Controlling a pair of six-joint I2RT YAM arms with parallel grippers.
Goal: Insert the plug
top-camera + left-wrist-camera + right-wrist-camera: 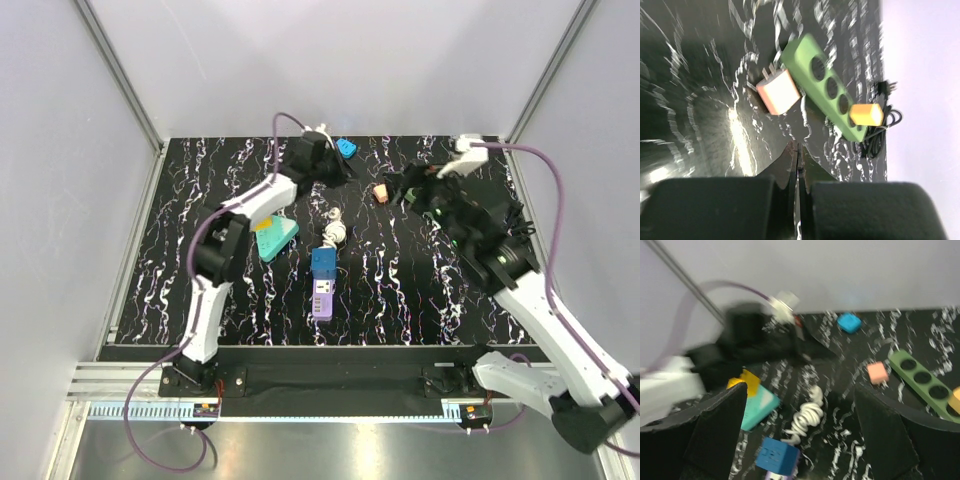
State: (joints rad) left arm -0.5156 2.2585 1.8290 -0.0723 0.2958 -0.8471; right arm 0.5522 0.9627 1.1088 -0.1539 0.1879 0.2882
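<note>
Logged left gripper [797, 150] pressed fully shut, nothing in it, hovering over table [700, 125] near pink plug [779, 92]. Found pink plug lying loose on the table, prongs showing, just beside green strip [827, 82]; cannot tell whether touching. Noted yellow plug [866, 114] seated in a socket near one end of green strip, black cable [880, 137] beside. Recorded right gripper [800, 390] spread wide, gripping nothing, raised above table. Spotted blue plug [848, 322] at far edge; teal strip [759, 407], white cable [807, 420], blue block [776, 455] mid-table.
</note>
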